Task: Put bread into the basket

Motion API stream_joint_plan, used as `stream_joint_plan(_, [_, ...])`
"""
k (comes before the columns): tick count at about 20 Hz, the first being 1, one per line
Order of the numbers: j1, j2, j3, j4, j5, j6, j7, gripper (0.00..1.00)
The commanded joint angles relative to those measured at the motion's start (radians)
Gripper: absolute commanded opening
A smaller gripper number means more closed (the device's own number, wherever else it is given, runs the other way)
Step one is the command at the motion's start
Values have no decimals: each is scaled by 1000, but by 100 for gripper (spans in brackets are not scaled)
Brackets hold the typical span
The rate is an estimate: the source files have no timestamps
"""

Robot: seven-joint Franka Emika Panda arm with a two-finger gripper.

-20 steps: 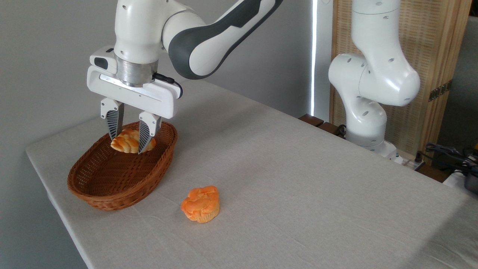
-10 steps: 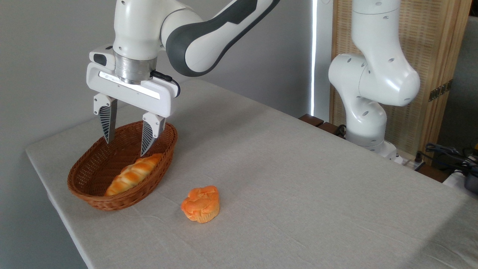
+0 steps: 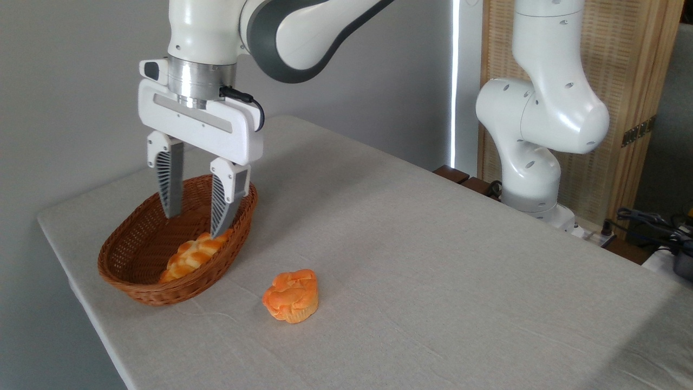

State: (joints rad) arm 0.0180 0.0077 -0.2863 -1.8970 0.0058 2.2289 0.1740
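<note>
We see a shiny white arm (image 3: pixel 541 108) with round joints, small dark screw holes and a dark grey patch. A silver ring sits above the white claw (image 3: pixel 195 223), which has grey ridged fingers (image 3: pixel 168 181) and a thin black cable (image 3: pixel 246 103).

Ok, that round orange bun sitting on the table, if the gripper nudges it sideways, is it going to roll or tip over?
The bun probably won't roll: it sits on a narrower base that looks flat on the table. Its wider, lumpy top may make it tip if pushed high, so a low push likely slides it. The cloth-like surface looks matte, so it may drag.
</note>
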Motion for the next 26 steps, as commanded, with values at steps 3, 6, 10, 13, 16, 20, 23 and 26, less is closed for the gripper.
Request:
stream_joint_plan(3, [-3, -54, 41, 1, -4, -188, 287, 100])
stream_joint_plan(6, [-3, -92, 67, 1, -7, -302, 480, 100])
stream_joint_plan(10, [-3, -124, 113, 6, -20, -443, 650, 100])
stream_joint_plan(13, [-3, -137, 203, 22, -110, -501, 636, 100])
stream_joint_plan(16, [-3, -138, 257, 59, -149, -537, 621, 100])
stream_joint_plan(20, [-3, -132, 246, 64, -116, -526, 521, 100])
stream_joint_plan(23, [-3, -130, 243, 64, -106, -493, 522, 100])
stream_joint_plan(26, [-3, -127, 237, 64, -101, -437, 522, 100])
